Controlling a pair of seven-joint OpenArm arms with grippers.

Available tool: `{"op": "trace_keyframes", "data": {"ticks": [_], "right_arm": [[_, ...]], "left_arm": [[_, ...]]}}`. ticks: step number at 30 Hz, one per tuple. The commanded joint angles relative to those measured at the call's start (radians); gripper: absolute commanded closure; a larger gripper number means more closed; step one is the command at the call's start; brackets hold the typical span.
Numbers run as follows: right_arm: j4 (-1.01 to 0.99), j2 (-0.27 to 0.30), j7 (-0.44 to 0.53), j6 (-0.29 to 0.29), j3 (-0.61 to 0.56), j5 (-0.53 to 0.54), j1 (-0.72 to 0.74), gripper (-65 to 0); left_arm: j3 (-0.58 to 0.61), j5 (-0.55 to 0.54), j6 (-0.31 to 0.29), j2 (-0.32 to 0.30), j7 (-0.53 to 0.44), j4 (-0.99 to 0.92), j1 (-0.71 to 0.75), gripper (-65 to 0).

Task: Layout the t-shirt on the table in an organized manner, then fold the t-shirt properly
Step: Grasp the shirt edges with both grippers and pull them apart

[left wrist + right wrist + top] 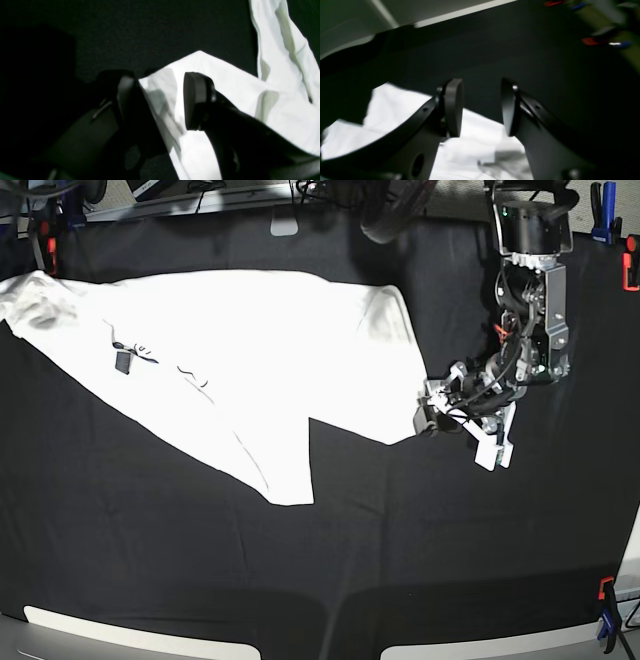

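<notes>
Both grippers stand parted, grasping nothing. The left gripper (432,416) straddles a corner of the t-shirt (240,340) (white, small dark print showing), spread across the table (420,560); the right gripper (482,110) hovers above another edge.

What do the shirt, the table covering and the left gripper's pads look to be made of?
Shirt: soft white woven or knit cloth, matte; it creases and drapes. Table covering: black fabric, matte, faintly wrinkled. Left gripper pads: smooth dark material, probably plastic or rubber, with a slight sheen.
</notes>
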Motion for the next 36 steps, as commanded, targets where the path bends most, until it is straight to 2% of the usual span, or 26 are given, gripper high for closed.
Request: {"op": "trace_keyframes", "data": {"ticks": [1,4,7,11,17,20,25,30,33,36], "right_arm": [[0.016,0.019,0.022,0.011,-0.035,0.013,0.017,-24.5],[0.016,0.019,0.023,0.012,-0.199,-0.022,0.066,-24.5],[0.016,0.019,0.028,0.012,-0.378,-0.108,0.132,-24.5],[-0.003,0.019,0.087,0.002,-0.620,-0.272,0.237,-24.4],[-0.215,0.007,0.185,-0.146,-0.936,-0.500,0.456,-24.4],[-0.400,-0.020,0.187,-0.166,-1.046,-0.564,0.587,-24.4],[-0.669,-0.110,0.201,-0.165,-1.143,-0.653,0.745,-24.4],[-0.827,-0.180,0.244,-0.166,-1.153,-0.791,0.800,-24.4],[-0.837,-0.185,0.267,-0.199,-1.152,-0.874,0.791,-24.4],[-0.837,-0.182,0.278,-0.237,-1.153,-0.908,0.791,-24.4]], "left_arm": [[-0.001,-0.005,-0.002,0.015,-0.004,0.012,-0.011,-28.8],[-0.001,0.014,-0.027,0.062,-0.003,0.000,0.000,-28.8],[-0.001,0.076,-0.041,0.101,-0.001,-0.029,0.002,-28.8],[-0.002,0.072,-0.041,0.097,-0.001,-0.034,0.000,-24.6],[-0.002,0.072,-0.041,0.096,0.020,-0.034,-0.001,-15.8],[-0.002,0.072,-0.042,0.095,0.035,-0.034,0.000,-12.2],[-0.002,0.072,-0.042,0.095,0.048,-0.034,-0.001,-0.6],[-0.002,0.072,-0.041,0.095,0.048,-0.034,0.000,0.0],[-0.002,0.072,-0.041,0.095,0.048,-0.034,-0.001,0.0],[-0.002,0.072,-0.041,0.095,0.048,-0.034,-0.001,0.0]]}}
